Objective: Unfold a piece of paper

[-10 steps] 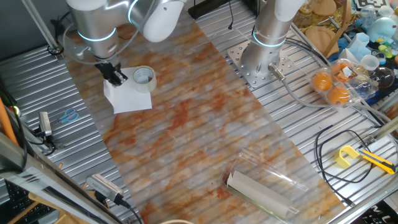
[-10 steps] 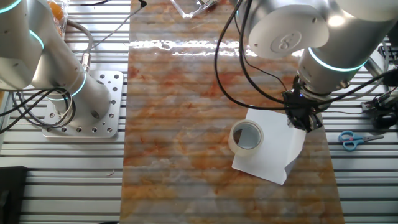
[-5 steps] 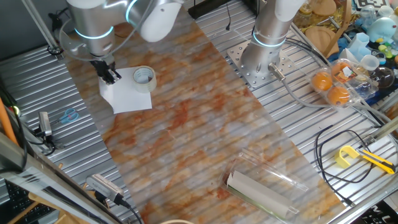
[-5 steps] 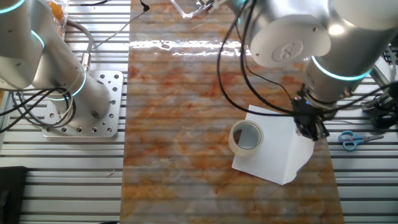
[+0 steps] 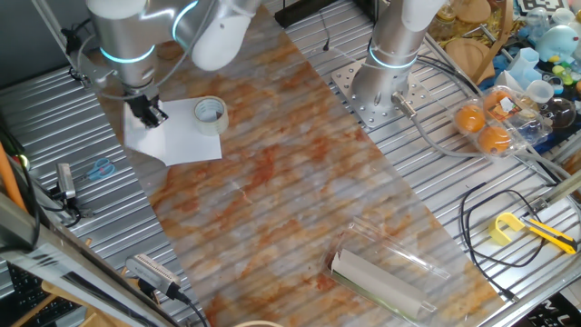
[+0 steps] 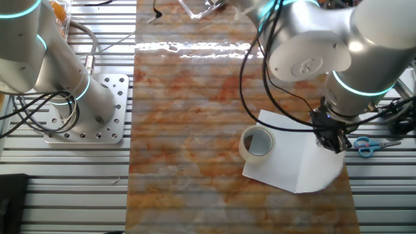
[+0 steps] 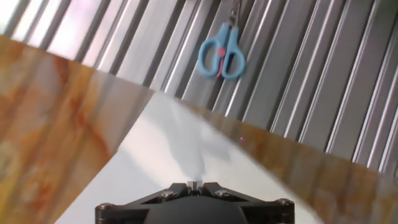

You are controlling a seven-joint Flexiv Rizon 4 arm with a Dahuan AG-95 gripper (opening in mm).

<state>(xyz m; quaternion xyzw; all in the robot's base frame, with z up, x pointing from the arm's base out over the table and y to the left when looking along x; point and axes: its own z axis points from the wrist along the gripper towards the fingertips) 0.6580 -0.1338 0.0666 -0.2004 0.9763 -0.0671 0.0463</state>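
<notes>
The piece of paper (image 5: pixel 186 138) is a white sheet on the orange-streaked mat, with its top flap lifted at the mat's edge; it also shows in the other fixed view (image 6: pixel 289 153) and in the hand view (image 7: pixel 180 149). My gripper (image 5: pixel 149 113) is shut on the flap's edge and holds it out over the mat's side; it shows in the other fixed view (image 6: pixel 331 138) and in the hand view (image 7: pixel 194 184). A clear tape roll (image 5: pixel 210 113) stands on the far part of the sheet, also in the other fixed view (image 6: pixel 258 143).
Blue scissors (image 5: pixel 100 168) lie on the slatted metal table beside the mat, also in the hand view (image 7: pixel 222 53). A rolled greyish sheet in clear plastic (image 5: pixel 386 272) lies at the mat's near end. A second arm's base (image 5: pixel 386 86) stands at the back.
My gripper has moved outward toward the mat's edge and the scissors, drawing the paper's flap with it, so the sheet spreads wider. The tape roll has not moved.
</notes>
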